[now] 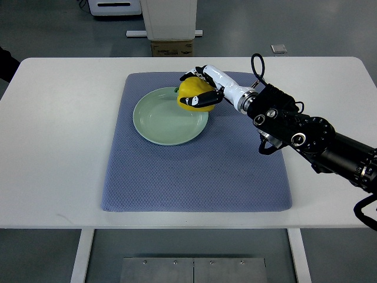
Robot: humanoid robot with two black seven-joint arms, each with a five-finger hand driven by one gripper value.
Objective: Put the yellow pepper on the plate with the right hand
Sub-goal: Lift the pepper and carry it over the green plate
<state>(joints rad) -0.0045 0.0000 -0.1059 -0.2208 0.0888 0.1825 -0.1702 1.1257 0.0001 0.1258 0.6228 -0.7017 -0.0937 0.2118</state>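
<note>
Cardboard box sits beyond the white surface, clear of the blue mat. On it, a pale green plate is bare except its far right rim, where the right robot hand clasps the yellow pepper, arm angled in from the right.

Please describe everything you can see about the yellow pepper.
The yellow pepper is glossy, smooth and bright yellow, with a bit of green stem showing on its left. The right hand grips it, dark-tipped fingers wrapped around its front and top. It sits over the far right rim of the pale green plate; whether it touches the plate is unclear.
</note>
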